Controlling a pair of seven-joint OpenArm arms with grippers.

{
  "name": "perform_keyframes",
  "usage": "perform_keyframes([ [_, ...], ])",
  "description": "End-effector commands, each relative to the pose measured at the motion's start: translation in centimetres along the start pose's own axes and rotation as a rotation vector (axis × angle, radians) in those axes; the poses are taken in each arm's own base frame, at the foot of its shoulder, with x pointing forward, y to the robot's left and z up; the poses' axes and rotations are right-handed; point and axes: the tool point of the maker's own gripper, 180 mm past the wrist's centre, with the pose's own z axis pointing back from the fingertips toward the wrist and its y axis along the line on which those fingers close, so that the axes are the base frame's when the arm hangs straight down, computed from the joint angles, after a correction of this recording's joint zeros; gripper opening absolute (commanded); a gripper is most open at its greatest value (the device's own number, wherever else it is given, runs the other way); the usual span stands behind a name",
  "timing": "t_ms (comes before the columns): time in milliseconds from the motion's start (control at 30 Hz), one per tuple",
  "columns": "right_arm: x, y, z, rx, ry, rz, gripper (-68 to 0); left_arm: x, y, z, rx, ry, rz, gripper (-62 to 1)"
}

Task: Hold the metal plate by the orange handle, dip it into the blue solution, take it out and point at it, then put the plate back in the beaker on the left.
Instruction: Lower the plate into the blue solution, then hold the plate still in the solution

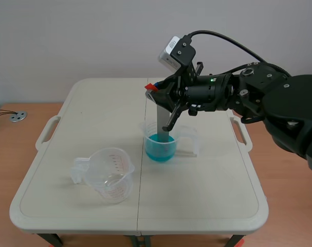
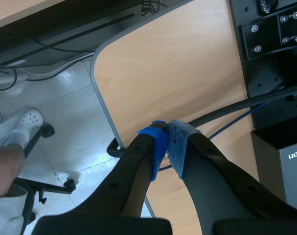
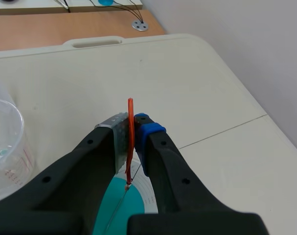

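- over the right beaker (image 1: pixel 185 135), the metal plate (image 1: pixel 163 125) is held upright, its lower end sunk in the blue solution (image 1: pixel 160 152).
- the orange handle (image 3: pixel 130 142) is clamped between the right fingers (image 3: pixel 150 134), straight above.
- the clear left beaker (image 1: pixel 107 176) is seen without blue liquid.
- the left fingers (image 2: pixel 155 147) are pressed together, away from the counter (image 1: pixel 207 198).

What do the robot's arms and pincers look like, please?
The right arm is bulky, rounded and black, with a small green light, a white camera and a looping black cable. Both the right pincer and left pincer have thick black fingers tipped with blue or grey dotted pads.
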Motion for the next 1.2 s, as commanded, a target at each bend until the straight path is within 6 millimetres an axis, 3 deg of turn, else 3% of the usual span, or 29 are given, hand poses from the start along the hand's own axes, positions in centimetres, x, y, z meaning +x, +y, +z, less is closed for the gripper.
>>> perform_keyframes([
  [0, 0.64, -1.1, 0.02, -0.014, -0.003, 0.025, -66.2, 0.42, 0.0, 0.07, -0.006, -0.01, -0.007, -57.9],
  [1167, -0.06, -1.1, 0.11, -0.014, 0.018, 0.026, -66.2, 0.43, 0.0, 0.07, -0.006, -0.01, -0.007, -57.9],
])
